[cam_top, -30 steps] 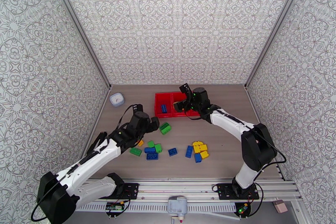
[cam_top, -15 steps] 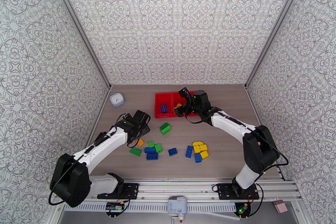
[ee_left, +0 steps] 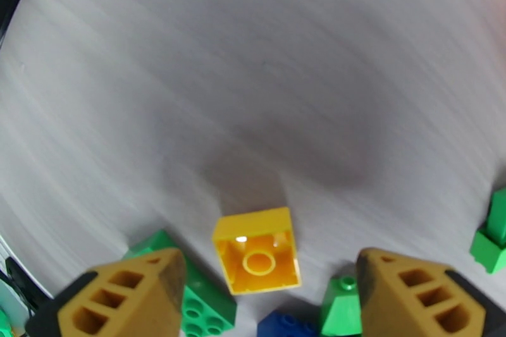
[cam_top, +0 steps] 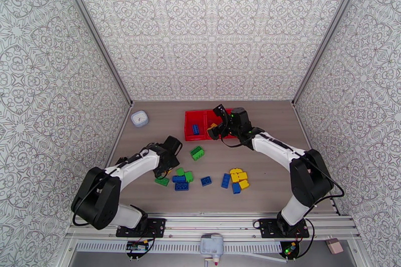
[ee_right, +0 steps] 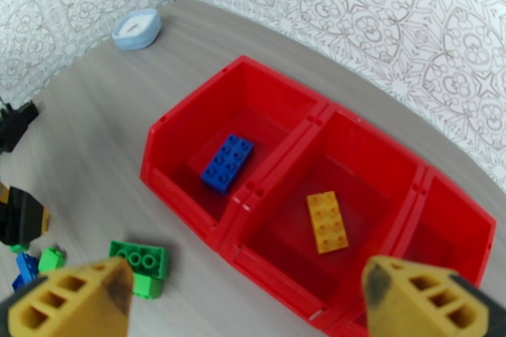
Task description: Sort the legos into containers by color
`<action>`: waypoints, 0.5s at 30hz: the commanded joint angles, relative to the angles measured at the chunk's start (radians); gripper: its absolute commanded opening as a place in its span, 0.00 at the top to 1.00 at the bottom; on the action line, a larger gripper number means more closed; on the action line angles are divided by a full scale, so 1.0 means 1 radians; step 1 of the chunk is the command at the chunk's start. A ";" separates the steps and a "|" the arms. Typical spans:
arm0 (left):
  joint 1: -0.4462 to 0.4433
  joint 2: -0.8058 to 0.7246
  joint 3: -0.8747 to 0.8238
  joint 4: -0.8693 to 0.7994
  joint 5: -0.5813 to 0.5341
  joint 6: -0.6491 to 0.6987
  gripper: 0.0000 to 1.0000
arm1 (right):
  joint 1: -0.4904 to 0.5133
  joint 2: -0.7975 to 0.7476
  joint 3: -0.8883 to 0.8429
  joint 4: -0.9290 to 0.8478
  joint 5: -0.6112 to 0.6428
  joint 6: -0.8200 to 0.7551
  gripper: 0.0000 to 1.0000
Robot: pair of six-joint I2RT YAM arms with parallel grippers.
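A yellow square brick point(ee_left: 256, 259) is lying upside down, hollow side up, between the spread fingertips of the left gripper point(ee_left: 269, 269), touching neither. A green brick point(ee_left: 205, 306) and a small blue brick point(ee_left: 288, 327) are crowding just beside it, nearer the wrist. Just ahead of the right gripper point(ee_right: 246, 272), the red tray point(ee_right: 183, 142) is sitting level. A long blue brick point(ee_right: 228, 163) is lying flat in its left compartment and a long yellow brick point(ee_right: 327, 221) in the middle one, both studs up.
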 commanded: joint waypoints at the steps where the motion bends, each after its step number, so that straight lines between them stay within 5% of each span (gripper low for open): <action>1: 0.012 0.027 -0.013 0.034 0.021 -0.008 0.31 | 0.007 0.003 -0.001 -0.019 -0.001 -0.008 0.00; 15: 0.020 0.034 -0.009 0.040 0.035 0.008 0.62 | 0.008 -0.028 -0.019 -0.014 0.005 -0.011 0.00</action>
